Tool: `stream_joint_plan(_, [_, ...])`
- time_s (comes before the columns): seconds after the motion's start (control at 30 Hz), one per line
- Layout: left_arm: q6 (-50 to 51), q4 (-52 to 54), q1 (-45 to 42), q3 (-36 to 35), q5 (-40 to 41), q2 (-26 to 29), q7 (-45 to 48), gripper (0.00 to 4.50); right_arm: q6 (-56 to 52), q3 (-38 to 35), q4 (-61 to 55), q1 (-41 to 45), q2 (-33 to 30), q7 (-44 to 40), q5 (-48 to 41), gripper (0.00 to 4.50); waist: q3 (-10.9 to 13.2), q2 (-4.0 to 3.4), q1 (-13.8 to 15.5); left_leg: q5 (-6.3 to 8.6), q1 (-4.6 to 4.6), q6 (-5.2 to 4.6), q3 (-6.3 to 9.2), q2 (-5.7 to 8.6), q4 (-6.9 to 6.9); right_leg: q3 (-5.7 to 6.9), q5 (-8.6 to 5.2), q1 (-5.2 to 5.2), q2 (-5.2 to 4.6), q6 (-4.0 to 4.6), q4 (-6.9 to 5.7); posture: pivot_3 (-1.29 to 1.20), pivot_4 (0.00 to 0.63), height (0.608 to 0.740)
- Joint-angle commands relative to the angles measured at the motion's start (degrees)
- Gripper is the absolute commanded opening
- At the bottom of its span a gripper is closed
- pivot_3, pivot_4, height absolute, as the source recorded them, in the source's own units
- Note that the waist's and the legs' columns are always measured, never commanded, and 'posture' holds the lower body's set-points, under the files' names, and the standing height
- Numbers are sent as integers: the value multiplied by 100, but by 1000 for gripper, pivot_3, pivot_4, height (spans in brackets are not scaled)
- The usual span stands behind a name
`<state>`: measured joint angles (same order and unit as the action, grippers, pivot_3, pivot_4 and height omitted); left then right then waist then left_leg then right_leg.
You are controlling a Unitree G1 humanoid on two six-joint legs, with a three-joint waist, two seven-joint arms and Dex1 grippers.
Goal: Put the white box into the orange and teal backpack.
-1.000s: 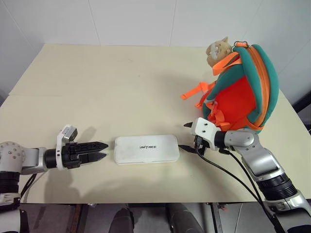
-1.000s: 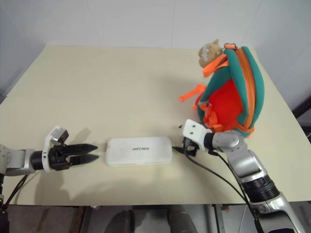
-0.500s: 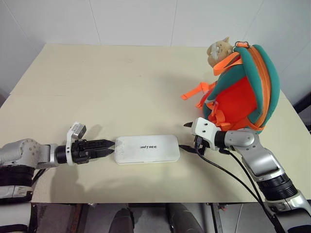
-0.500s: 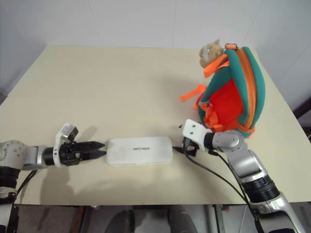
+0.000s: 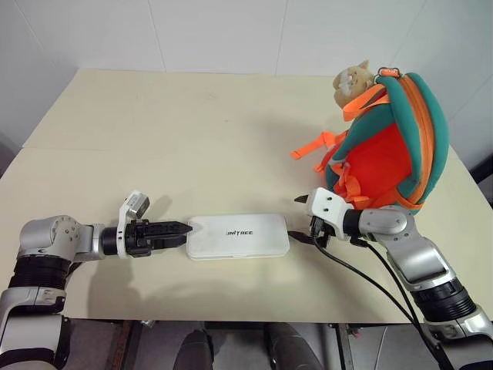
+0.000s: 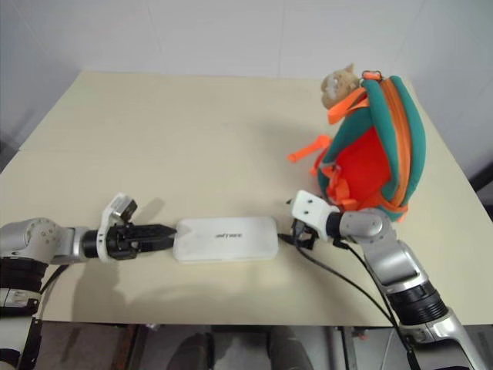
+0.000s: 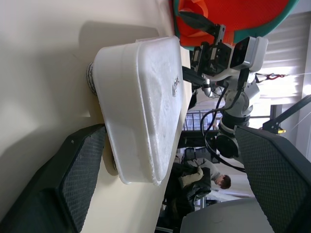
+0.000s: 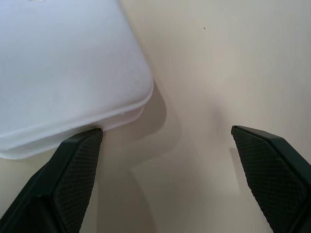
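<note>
Your left gripper [image 5: 183, 229] is wide open, holding nothing, at the left end of the white box [image 5: 239, 236] lying flat on the table [image 5: 192, 139]. Your right gripper [image 5: 299, 220], open and empty too, waits at the other end; press both ends evenly, then lift toward the orange and teal backpack [image 5: 389, 146] standing behind.

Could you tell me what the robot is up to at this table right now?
It is lining up on the white box, which lies flat on the table. The open left claw is at one short end, the open right claw at the other. Neither grips it yet. The orange and teal backpack stands upright just behind the right claw.
</note>
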<state>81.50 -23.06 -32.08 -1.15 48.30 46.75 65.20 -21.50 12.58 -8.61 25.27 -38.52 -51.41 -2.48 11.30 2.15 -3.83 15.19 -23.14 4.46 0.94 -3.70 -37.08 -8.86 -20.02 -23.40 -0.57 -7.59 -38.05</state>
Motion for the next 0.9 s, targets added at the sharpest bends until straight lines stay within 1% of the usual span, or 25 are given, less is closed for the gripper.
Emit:
stream_joint_plan(0.03, [130, 182, 28, 216, -37, -165, 42, 4477, 17, -126, -307, -29, 12, 37, -62, 4500, 0, 0, 31, 0, 0, 0, 0, 0, 0, 0, 0, 0, 0, 0, 0, 0, 150, 740])
stream_joint_plan(0.27, [375, 462, 208, 302, -155, 80, -85, 4477, 29, -148, -269, -31, 33, 56, -17, 4500, 0, 0, 58, 0, 0, 0, -1, 0, 4, -1, 0, -1, 0, 0, 5, 0, 150, 740])
stream_joint_plan(0.4, [610, 705, 367, 317, -109, 396, -47, 4477, 73, -96, -212, -23, 48, 53, 37, 4500, 0, 0, 4, 1, 0, -1, -4, -1, 8, -4, -1, -4, 1, 1, 6, 0, 150, 740])
stream_joint_plan(0.47, [693, 780, 398, 253, -76, 470, -73, 4477, 104, -65, -167, 2, 61, 40, 52, 4500, 0, 0, -24, 1, 1, -1, -2, -2, 10, -3, -1, -4, 1, 2, 5, 0, 150, 740])
stream_joint_plan(0.6, [792, 747, 405, -43, 6, 376, -190, 4477, 75, 9, -216, 84, 117, -71, -14, 4500, 0, 0, -64, 1, 0, -1, -2, -1, 5, -2, -1, -2, 1, 1, 3, 0, 150, 740])
stream_joint_plan(0.9, [1091, 991, 542, -393, 185, -19, -546, 4477, 20, 79, -272, 241, 209, -185, -7, 4500, 0, 0, -67, 1, 1, -1, 0, -1, 5, -2, -1, -1, 0, 1, 3, 0, 150, 740])
